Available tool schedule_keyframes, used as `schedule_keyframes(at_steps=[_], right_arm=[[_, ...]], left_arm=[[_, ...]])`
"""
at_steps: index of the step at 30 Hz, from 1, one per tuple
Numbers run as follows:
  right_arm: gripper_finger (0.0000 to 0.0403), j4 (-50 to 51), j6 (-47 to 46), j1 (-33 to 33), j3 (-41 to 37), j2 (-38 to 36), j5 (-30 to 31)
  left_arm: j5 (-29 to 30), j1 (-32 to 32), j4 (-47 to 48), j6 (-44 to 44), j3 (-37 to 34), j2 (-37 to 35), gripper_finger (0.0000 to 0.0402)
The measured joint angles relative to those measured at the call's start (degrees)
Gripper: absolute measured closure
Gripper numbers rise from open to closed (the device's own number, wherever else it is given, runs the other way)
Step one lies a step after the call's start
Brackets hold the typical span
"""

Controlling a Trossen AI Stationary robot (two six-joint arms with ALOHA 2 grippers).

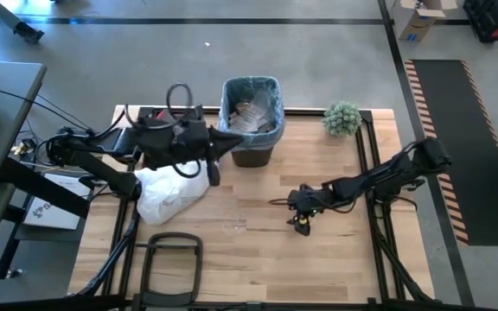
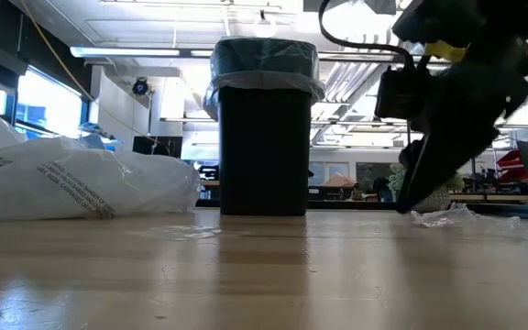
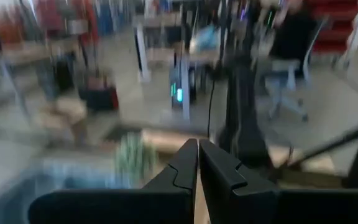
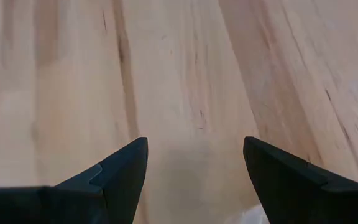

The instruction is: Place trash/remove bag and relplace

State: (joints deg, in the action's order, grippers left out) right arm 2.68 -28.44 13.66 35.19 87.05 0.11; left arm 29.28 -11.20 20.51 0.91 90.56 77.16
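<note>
My right gripper point(image 1: 302, 226) is down low on the wooden table point(image 1: 249, 259), fingers apart, holding nothing. A clear plastic wrapper point(image 2: 456, 217) lies right by its tips, flat on the wood; I think that is the next bit of trash to grab. The bin point(image 1: 252, 121) with the blue bag point(image 1: 271, 91) stands well away, up and to the gripper's left side. My left gripper point(image 1: 236, 141) is just beside the bin, fingers pressed together. The right arm is nearer the wrapper.
</note>
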Motion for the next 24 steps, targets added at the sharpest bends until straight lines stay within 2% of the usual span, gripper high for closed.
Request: schedule_keyframes(at_steps=[3,7,13,15,19,24], right_arm=[[0.0149,0.0,1.9,0.0,0.4,2.5,1.4],[0.0149,2.8,-0.5,0.8,0.7,4.0,4.7],[0.0149,3.7,1.4,7.3,0.4,-1.5,19.4],[0.0149,7.3,0.7,9.0,0.5,-4.1,22.8],[0.0149,14.9,-4.5,11.7,-0.2,-6.2,22.5],[0.0165,13.9,-12.2,15.1,-5.2,-5.1,20.6]], left_arm=[[0.0,-0.1,7.1,6.9,-2.0,0.0,0.0402],[0.0,-2.9,9.1,14.2,-6.9,-0.1,0.0402],[2.3,-10.1,5.8,21.1,-14.1,-0.1,0.0402],[3.9,-12.4,3.1,23.3,-16.1,-0.1,0.0402],[6.0,-16.2,-0.7,25.2,-18.8,0.1,0.0402],[8.9,-19.5,-4.0,26.1,-21.1,1.1,0.0402]])
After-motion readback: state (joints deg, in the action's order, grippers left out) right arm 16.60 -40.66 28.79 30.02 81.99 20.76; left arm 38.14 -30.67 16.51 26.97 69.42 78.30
